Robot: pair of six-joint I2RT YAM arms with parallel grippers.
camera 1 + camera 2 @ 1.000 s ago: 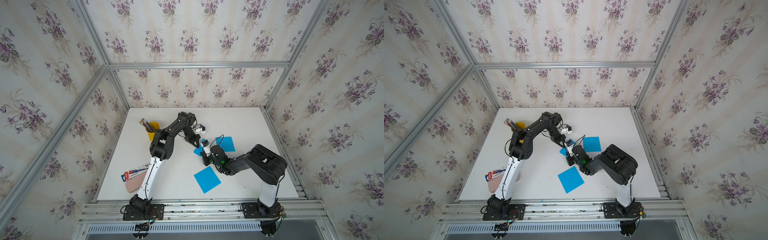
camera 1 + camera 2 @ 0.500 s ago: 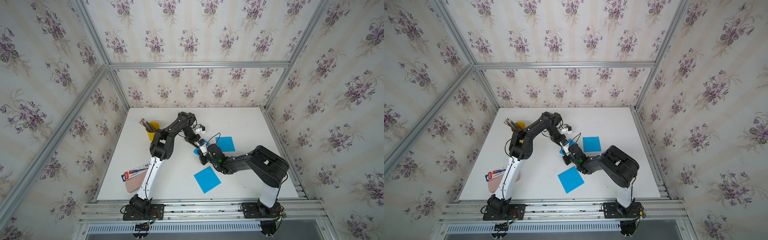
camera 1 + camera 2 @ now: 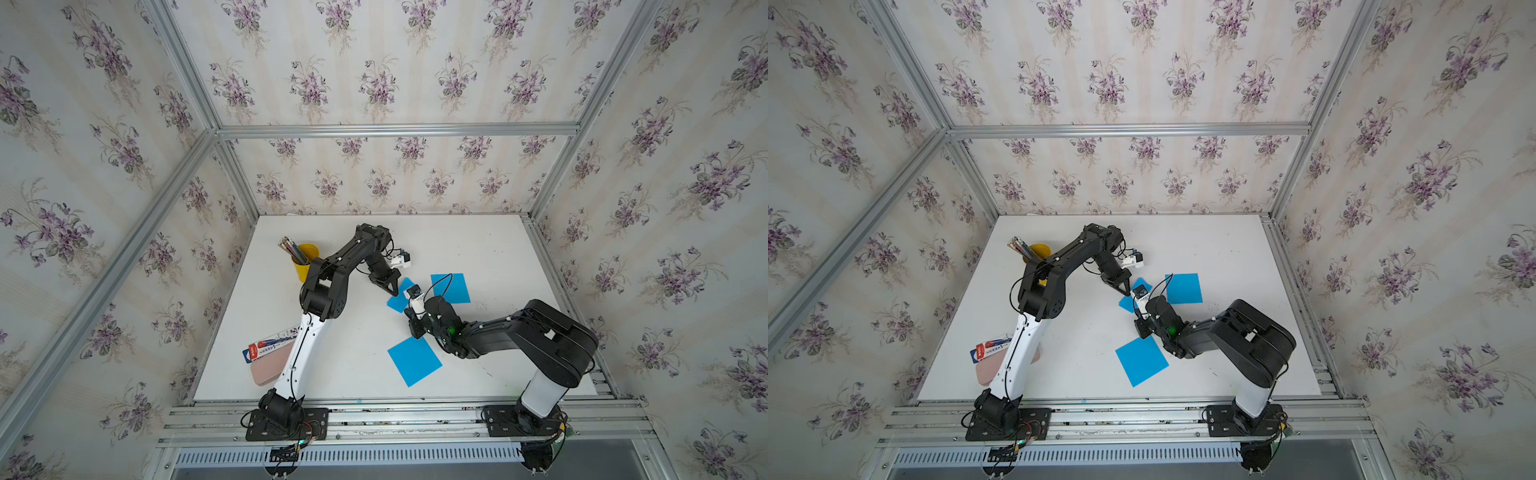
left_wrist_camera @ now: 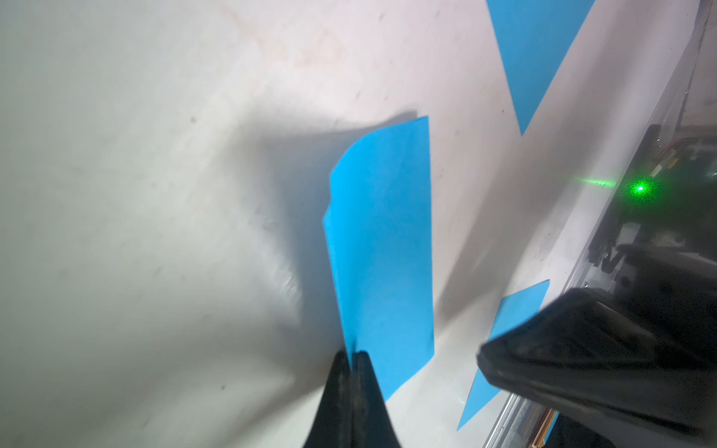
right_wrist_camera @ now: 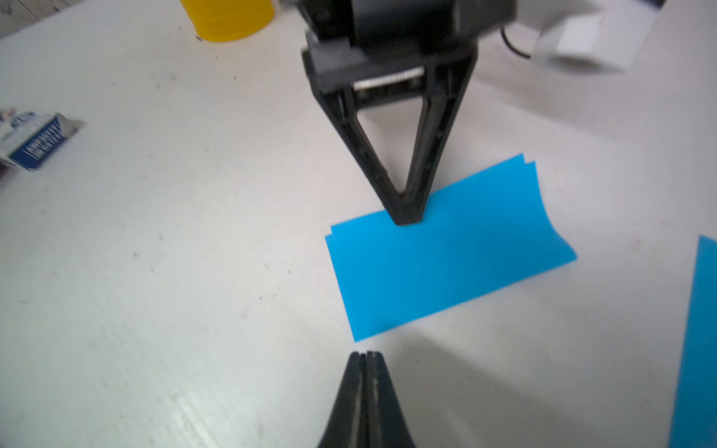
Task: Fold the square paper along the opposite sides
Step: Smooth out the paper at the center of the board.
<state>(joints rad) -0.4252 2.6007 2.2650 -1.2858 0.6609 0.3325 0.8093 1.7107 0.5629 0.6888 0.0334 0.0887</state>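
My right jaws, clenched on nothing, had backed slightly off the blue square paper point(image 5: 446, 256), which lay doubled over on the white counter point(image 5: 194, 232). My left jaws stayed pinched on its stacked free edges, so the fold looked basically done.
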